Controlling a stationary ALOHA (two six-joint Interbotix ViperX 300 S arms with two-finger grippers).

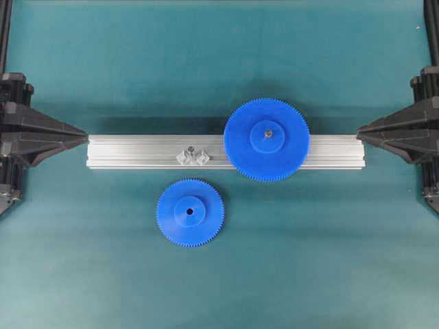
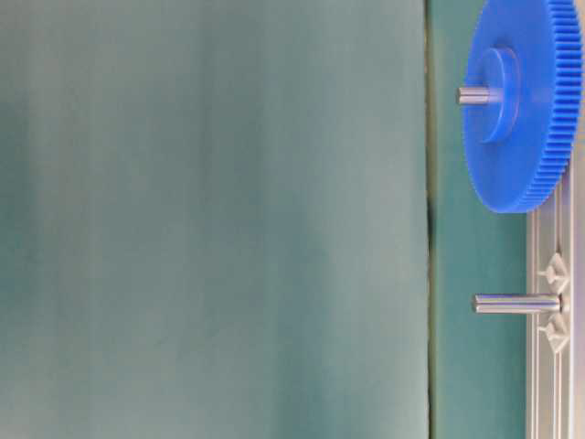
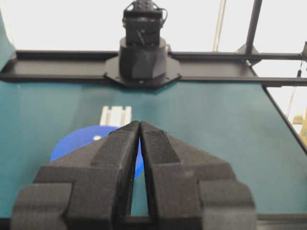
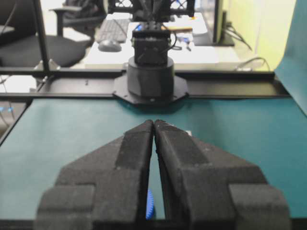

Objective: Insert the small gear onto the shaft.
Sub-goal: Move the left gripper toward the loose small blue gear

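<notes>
The small gear point(image 1: 190, 212) lies flat on the teal mat, in front of the rail and apart from everything else. The shaft point(image 1: 193, 155) point(image 2: 516, 303) stands bare on its shiny base on the rail, just behind that gear. My left gripper point(image 1: 86, 139) point(image 3: 139, 123) hovers at the rail's left end, shut and empty. At the rail's right end my right gripper point(image 1: 359, 131) point(image 4: 154, 121) is also shut, with nothing in it. In the left wrist view the fingers hide the small gear.
A long aluminium rail point(image 1: 137, 152) point(image 2: 548, 384) runs across the table's middle. The larger blue gear point(image 1: 267, 139) point(image 2: 521, 101) point(image 3: 76, 141) sits on its own pin right of the shaft. A sliver of blue toothed rim point(image 4: 149, 206) shows between the right fingers.
</notes>
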